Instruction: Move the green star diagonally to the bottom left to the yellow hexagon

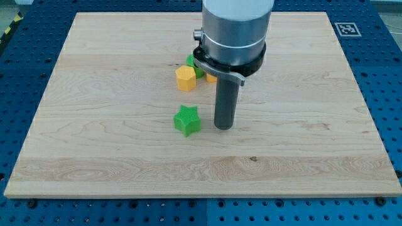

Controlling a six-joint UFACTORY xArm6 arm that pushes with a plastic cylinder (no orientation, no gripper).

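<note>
My tip (224, 127) rests on the board (94, 125), a little below the board's middle. I carry no gripper, only this straight dark rod (225, 103), so there are no jaws to be apart or together. The rod stands upright under my grey arm housing (235, 28), which fills the view's top centre and hides part of what lies behind it.

Just to the view's left of my tip sits the green star (187, 120). A narrow strip of bare wood shows between star and tip, so they look apart, though only just.

Farther toward the view's top and slightly left of the star is the yellow hexagon (186, 78), clear of the star. Touching or nearly touching the hexagon on its upper right is a second green block (194, 63), its shape partly hidden by my arm. A yellow block (211, 78) peeks out beside the rod, just right of the hexagon; I cannot make out its shape.

The board lies on a blue perforated table (383, 75). A black-and-white marker (346, 28) sits at the view's top right.
</note>
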